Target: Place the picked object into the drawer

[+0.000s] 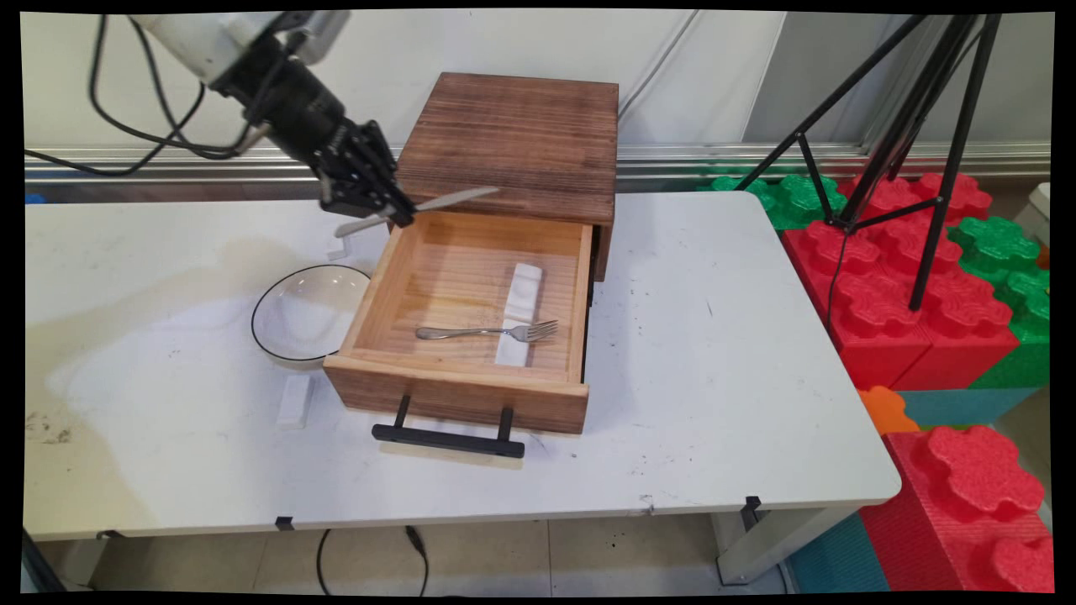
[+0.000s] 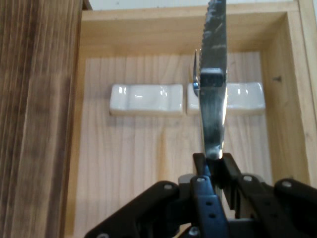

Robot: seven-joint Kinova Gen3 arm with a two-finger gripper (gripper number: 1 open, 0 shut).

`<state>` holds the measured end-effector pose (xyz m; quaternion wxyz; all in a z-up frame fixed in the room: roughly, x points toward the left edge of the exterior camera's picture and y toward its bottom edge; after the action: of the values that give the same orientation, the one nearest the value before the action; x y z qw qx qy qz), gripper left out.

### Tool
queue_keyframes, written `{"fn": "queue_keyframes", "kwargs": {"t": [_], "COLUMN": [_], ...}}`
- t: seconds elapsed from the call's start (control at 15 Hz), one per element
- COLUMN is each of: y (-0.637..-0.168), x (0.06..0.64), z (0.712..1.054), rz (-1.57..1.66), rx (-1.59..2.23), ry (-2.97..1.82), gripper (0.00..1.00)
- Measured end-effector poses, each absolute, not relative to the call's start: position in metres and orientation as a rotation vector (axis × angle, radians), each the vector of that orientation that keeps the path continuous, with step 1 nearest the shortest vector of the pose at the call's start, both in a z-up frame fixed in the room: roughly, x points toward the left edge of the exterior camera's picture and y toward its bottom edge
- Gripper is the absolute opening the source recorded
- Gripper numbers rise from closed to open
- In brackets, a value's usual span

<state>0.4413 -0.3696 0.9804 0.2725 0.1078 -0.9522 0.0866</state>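
My gripper (image 1: 395, 212) is shut on a table knife (image 1: 454, 200) and holds it in the air over the back left corner of an open wooden drawer (image 1: 370, 290). In the hand view the serrated knife blade (image 2: 213, 74) rises from the gripper (image 2: 214, 166) and points across the drawer. On the drawer floor lie two white cutlery rests (image 1: 521, 291) (image 2: 146, 99), end to end. A steel fork (image 1: 487, 332) lies across the nearer rest; in the hand view the blade hides most of the fork. The drawer belongs to a dark wooden cabinet (image 1: 517, 139).
A white bowl with a dark rim (image 1: 307, 315) stands just left of the drawer. A third white rest (image 1: 296, 402) lies on the table in front of the bowl. The drawer's black handle (image 1: 450, 439) juts toward the table's near edge. A tripod (image 1: 908, 118) and foam blocks (image 1: 925, 286) stand at the right.
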Motion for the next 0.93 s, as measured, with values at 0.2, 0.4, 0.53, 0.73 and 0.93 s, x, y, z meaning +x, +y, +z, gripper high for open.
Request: {"fn": "queue_keyframes", "kwargs": {"t": [0.2,0.4,0.53,0.73,0.93], "y": [-0.380,-0.391,-0.400,-0.411,-0.419], "x": [0.417,0.399,0.387,0.377,0.371], "z": [0.969,0.957,0.947,0.932,0.916], "rz": [0.251,0.268,0.276,0.281,0.281], "rx": [0.263,0.247,0.242,0.242,0.240], "ry": [-2.577,-2.592,-2.603,-2.622,-2.644], "gripper": [0.00,0.00,0.00,0.00,0.00]}}
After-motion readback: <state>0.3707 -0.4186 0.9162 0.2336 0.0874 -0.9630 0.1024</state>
